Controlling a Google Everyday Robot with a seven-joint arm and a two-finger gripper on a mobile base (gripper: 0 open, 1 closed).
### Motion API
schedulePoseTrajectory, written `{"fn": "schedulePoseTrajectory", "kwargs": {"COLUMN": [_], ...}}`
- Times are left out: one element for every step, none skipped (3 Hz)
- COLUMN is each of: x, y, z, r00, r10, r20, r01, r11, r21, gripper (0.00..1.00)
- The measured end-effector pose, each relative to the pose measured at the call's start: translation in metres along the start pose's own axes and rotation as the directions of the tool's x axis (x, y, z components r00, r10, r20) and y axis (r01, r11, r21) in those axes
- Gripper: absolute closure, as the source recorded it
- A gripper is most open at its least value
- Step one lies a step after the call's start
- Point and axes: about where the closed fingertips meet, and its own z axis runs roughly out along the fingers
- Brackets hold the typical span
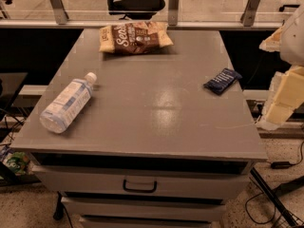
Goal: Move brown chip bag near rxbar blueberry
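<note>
brown chip bag (135, 38) flat at far edge of surface (156, 122), well apart from rxbar blueberry (222, 80) near right edge. gripper (285, 96) off to the right; the jaws are fully open.

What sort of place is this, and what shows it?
Probably an office or lab: a grey drawer cabinet, an office chair behind the railing, cables on the floor. The gripper is beside the cabinet's right edge.

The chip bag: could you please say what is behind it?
Behind the chip bag: table's far edge, then a metal rail. The bag covers some tabletop. End effector: right of table.
</note>
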Motion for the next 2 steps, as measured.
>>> {"fn": "schedulePoseTrajectory", "kwargs": {"x": [-0.005,-0.021], "y": [-0.007,-0.032], "z": [0.004,0.020], "r00": [1.000,0.997], "r10": [0.003,0.011], "r20": [0.016,0.074], "r01": [-0.003,-0.013], "r11": [1.0000,0.9998], "r21": [0.004,0.014], "gripper": [0.00,0.00]}}
